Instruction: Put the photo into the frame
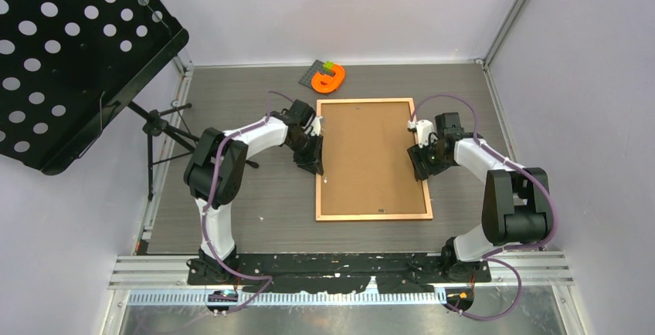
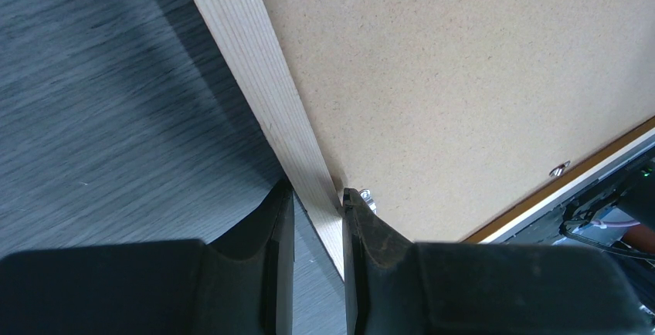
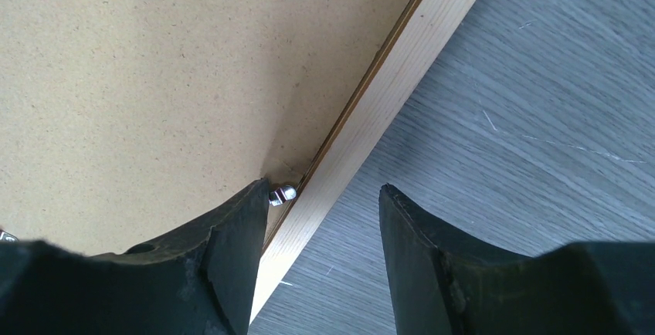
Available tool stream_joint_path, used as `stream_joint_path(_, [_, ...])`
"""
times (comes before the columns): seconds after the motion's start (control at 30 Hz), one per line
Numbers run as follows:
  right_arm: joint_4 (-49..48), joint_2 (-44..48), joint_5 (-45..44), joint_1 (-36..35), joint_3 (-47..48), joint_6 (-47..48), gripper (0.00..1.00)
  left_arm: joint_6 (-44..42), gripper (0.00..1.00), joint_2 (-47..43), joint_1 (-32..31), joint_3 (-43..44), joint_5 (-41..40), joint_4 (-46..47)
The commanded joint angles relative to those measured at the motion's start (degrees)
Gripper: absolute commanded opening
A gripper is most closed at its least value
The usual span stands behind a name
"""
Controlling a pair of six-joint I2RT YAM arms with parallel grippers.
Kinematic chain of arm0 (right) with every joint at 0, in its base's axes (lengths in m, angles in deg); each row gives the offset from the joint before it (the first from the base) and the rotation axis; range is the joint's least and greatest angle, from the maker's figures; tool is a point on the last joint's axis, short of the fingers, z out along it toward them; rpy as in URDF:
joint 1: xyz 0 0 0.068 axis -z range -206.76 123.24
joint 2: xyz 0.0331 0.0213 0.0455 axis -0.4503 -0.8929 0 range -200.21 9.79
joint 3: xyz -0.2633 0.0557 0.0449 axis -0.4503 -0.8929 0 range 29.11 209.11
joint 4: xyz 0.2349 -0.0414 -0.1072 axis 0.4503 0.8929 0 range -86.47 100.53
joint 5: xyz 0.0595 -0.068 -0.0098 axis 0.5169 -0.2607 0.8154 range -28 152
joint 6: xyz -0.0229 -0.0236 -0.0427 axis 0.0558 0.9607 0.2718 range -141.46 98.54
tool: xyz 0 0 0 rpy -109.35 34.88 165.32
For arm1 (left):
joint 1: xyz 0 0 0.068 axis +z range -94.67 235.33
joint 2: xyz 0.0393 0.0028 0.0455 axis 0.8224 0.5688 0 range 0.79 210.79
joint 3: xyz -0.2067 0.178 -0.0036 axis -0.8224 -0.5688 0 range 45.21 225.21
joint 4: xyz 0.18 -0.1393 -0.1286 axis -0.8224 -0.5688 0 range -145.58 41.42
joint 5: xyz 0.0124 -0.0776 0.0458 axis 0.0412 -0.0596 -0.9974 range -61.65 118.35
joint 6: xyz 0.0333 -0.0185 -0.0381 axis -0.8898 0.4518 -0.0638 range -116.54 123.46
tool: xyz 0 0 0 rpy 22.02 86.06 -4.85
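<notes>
The frame of light wood lies flat at the table's middle, back side up, with the plain brown backing board filling it. The photo is not visible in any view. My left gripper is at the frame's left edge. In the left wrist view the wooden rail runs between the fingers, and the gripper is shut on it. My right gripper is at the right edge, open. One finger is over the board by a small metal tab. The other is over the table, clear of the rail.
An orange object lies on a dark pad at the back, just beyond the frame's top left corner. A black perforated music stand on a tripod stands at the left. Walls close in the table's back and sides.
</notes>
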Motion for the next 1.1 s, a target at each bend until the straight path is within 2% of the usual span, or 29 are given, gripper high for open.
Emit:
stream_joint_path(0.0, [-2.4, -0.6, -1.3, -0.1, 1.8, -0.8, 0.59, -2.7, 0.00, 3.8, -0.6, -1.8, -1.8, 1.8])
stream_joint_path(0.77, [-1.2, -2.8, -7.7, -0.2, 3.9, -3.0, 0.53, -2.6, 0.00, 3.7, -0.5, -2.0, -1.8, 2.0])
stream_joint_path(1.07, [0.8, -2.8, -6.2, -0.1, 2.6, 0.1, 0.53, -2.6, 0.00, 3.5, 0.0, -2.6, -2.2, 2.3])
